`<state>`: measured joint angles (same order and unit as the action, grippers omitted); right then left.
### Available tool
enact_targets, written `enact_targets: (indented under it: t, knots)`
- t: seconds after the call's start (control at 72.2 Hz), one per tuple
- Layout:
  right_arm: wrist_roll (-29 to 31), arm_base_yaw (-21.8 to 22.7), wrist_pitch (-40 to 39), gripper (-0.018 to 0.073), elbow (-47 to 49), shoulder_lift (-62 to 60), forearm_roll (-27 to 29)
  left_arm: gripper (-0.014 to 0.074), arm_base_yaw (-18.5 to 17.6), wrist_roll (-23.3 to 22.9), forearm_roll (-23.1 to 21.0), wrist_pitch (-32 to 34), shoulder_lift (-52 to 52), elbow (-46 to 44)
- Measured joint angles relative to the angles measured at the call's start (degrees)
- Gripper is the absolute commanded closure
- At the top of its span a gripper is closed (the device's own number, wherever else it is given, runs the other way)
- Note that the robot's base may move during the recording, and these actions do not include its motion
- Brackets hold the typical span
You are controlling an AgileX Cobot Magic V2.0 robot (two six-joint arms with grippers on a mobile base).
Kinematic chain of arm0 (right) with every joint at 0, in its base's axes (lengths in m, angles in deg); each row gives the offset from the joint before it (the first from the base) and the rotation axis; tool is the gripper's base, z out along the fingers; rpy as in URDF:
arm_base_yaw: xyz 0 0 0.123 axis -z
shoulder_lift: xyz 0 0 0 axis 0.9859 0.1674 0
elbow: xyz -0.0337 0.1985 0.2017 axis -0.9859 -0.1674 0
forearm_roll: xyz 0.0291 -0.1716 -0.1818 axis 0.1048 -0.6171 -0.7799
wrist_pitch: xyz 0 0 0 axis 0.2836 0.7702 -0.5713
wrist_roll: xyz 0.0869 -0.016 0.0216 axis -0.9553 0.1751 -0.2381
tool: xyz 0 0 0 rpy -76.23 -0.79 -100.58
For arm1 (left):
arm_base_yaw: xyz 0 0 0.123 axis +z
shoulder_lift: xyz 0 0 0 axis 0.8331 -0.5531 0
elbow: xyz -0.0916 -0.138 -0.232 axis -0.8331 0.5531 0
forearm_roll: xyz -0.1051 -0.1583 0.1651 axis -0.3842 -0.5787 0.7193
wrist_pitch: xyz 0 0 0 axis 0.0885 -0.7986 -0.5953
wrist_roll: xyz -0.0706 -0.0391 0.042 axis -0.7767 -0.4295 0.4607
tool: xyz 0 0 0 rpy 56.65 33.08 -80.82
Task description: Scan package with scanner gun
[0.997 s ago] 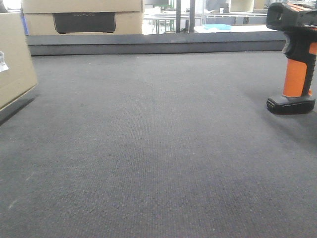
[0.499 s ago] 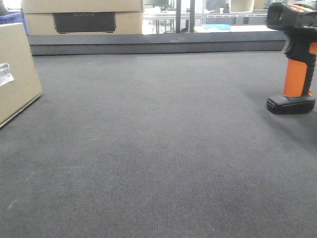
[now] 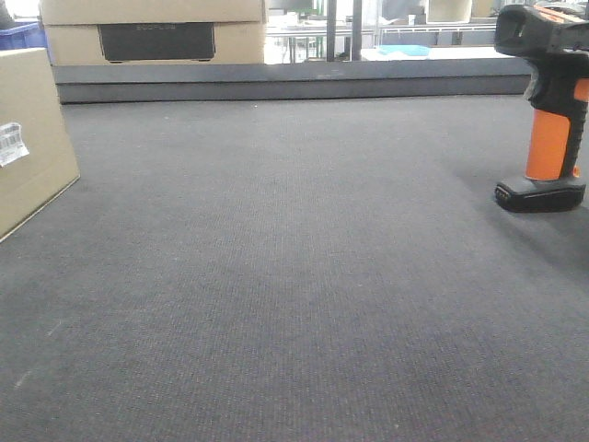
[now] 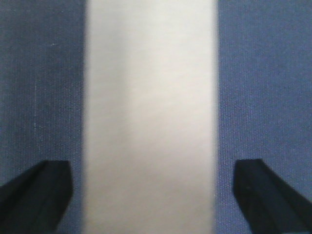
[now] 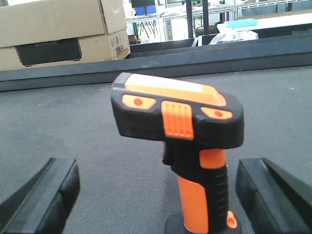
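Both sets of jaws stand wide open, nothing held. On the left wrist cam we see the left gripper (image 4: 153, 195) w/ its two black fingertips (image 4: 36, 192) at the bottom corners, well apart, and the package (image 4: 151, 117) running as a pale, blurred strip up the middle between them; a strip of mat shows on each side of the box, so the tips aren't touching it. Label not visible from that cam.

Right wrist cam: right gripper (image 5: 161, 195) also spread wide, black fingertips (image 5: 44, 195) low at each side, and the scanner gun (image 5: 180, 131) upright between them w/ clear gaps both sides. Its black head has orange buttons and a pale orange top panel, orange grip below, black base cut off by the frame bottom. We can't tell how far in front of the tips it stands.

Taking the scanner gun (image 3: 549, 101) as our ref pt in the front cam: it stands upright on its base on the dark grey mat (image 3: 294, 276), at the right edge. The package (image 3: 28, 138) is far across the mat from it, at the left edge, tilted, w/ a small white barcode label (image 3: 11, 144) on the face toward us; its lower edge is on or just above the mat, can't tell which. Behind the gun's line, beyond the raised back edge of the mat, sits a larger cardboard box (image 3: 152, 32) w/ a dark panel. No arms visible in the front cam.
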<state>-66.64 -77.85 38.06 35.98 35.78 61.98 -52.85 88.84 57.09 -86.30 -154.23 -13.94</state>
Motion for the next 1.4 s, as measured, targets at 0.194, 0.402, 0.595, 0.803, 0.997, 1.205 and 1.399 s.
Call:
enact_targets:
  t: [0.194, 0.402, 0.595, 0.803, 0.997, 1.205, 1.399]
  knots:
    - [0.0, 0.0, 1.0, -0.0001, 0.0, -1.2, 0.0, -0.0013, 0.0, 0.0, 0.6, -0.2, 1.1, 0.0]
    - [0.0, 0.0, 5.0, -0.0001, 0.0, -5.7, 0.0, -0.0001, 0.0, 0.1, 1.0, 0.3, 8.5, 0.0]
    - [0.0, 0.0, 12.0, -0.0001, -0.1, -11.6, 0.0, 0.0188, 0.0, 0.1, 1.0, 0.4, 16.6, 0.0]
    - [0.0, 0.0, 20.1, -0.0001, -0.1, -20.5, 0.0, 0.0706, 0.0, 0.0, -1.5, 2.3, 21.8, 2.5]
    - [0.0, 0.0, 32.0, -0.0001, -0.1, -28.8, 0.0, 0.0708, 0.0, 0.0, -7.6, 12.3, 27.2, 11.0]
    - [0.0, 0.0, 40.5, 0.0034, -0.1, -36.1, 0.0, 0.0708, 0.0, 0.0, -9.8, 30.2, 36.6, 26.4]
    - [0.0, 0.0, 44.9, 0.046, -0.1, -39.5, 0.0, 0.0708, 0.0, 0.0, -10.1, 43.0, 47.0, 41.2]
